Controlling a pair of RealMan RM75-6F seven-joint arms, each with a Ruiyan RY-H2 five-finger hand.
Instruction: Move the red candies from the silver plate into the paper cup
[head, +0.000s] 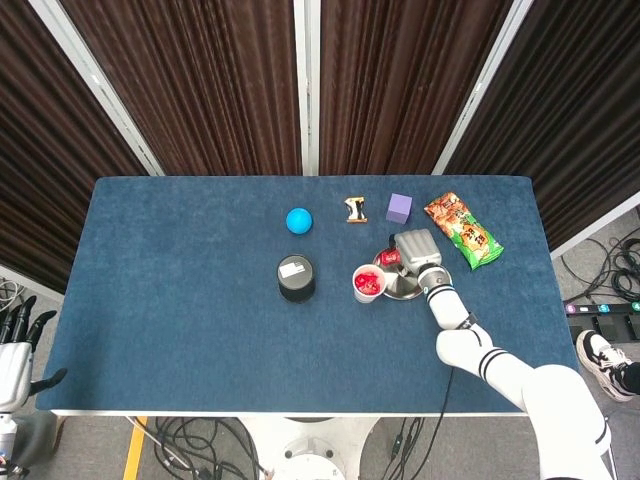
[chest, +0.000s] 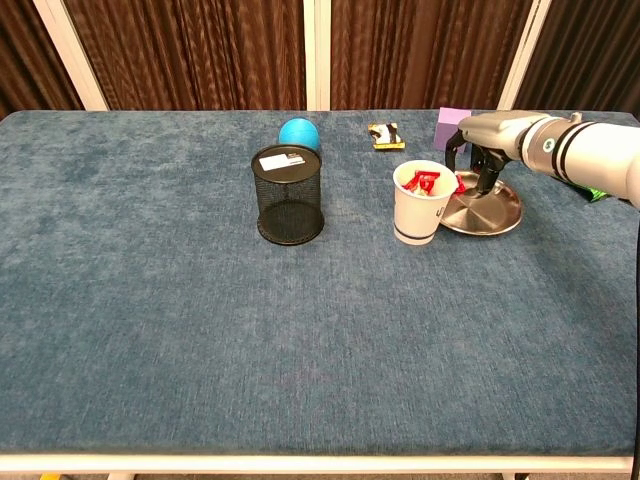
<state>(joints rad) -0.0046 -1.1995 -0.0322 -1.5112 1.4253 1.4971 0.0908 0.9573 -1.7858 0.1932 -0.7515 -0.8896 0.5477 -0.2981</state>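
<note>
Nearest to us, at the lower left corner of the head view, we see our left hand (head: 14, 345) hanging off the table's edge, its dark fingers apart and holding nothing. The table (chest: 200, 340) is covered in a blue, felt-like cloth with a short nap. Further in stands a round black wire-mesh pen holder (chest: 288, 194) with a white card lying across its top, and to its right the white paper cup (chest: 421, 202), a tapered cylinder with a blue ring near its base and red wrapped candies showing inside. Touching the cup's right side lies the silver plate (chest: 495, 210), a shallow round dish of polished metal. Our right hand (chest: 483, 140), grey and smooth-shelled, reaches down over the plate's far left rim, its dark fingers (chest: 487, 177) curled downward at a red candy (chest: 459, 184) that sits on the plate just behind the cup; we cannot tell whether the fingers already pinch it or only touch it. Beyond the plate rests a small lilac cube (head: 399, 208), and to the right of it a crinkled green and orange snack bag (head: 463, 231). Left of the cube lies a small dark and yellow wrapped sweet (chest: 386, 135), and further left a smooth blue ball (chest: 298, 133) sits just behind the pen holder.
</note>
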